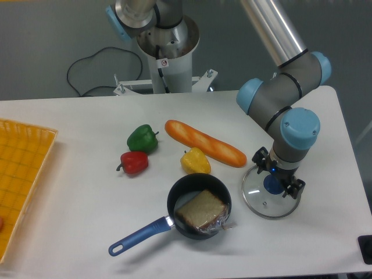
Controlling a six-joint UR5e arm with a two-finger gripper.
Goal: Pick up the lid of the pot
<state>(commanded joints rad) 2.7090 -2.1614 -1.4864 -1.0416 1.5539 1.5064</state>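
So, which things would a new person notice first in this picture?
Probably the gripper at the right, its fingers open over the glass lid with a blue knob. Next, the black pan near the front, holding a brown block, and the long orange baguette further back.

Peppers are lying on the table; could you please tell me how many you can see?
3. In the camera view, the green pepper is farthest back, the red pepper is just in front of it, and the yellow pepper is just behind the pan. None looks hidden.
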